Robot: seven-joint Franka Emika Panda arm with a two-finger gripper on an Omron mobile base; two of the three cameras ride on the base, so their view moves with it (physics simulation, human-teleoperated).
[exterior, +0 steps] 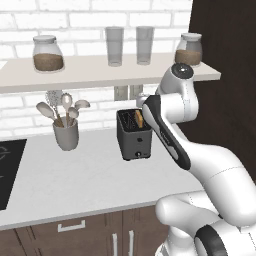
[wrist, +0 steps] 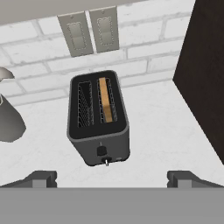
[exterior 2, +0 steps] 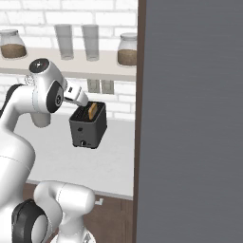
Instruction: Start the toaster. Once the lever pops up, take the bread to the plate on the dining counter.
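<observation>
We hover with pincer [wrist: 112, 177] wide open, empty, above toaster [wrist: 99, 117] mid-frame. Bread [wrist: 105, 99] sits in right slot: light, crumbly, grab top edge. Lever [wrist: 106, 162] small, stiff.

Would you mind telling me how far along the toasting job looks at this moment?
Done: the bread sits in the right-hand slot of the toaster. In hand: the gripper hovers open above the toaster's front, holding nothing and touching nothing. Left: pressing the lever, which I cannot confirm is pressed down, then carrying the bread to the plate once it pops up.
</observation>
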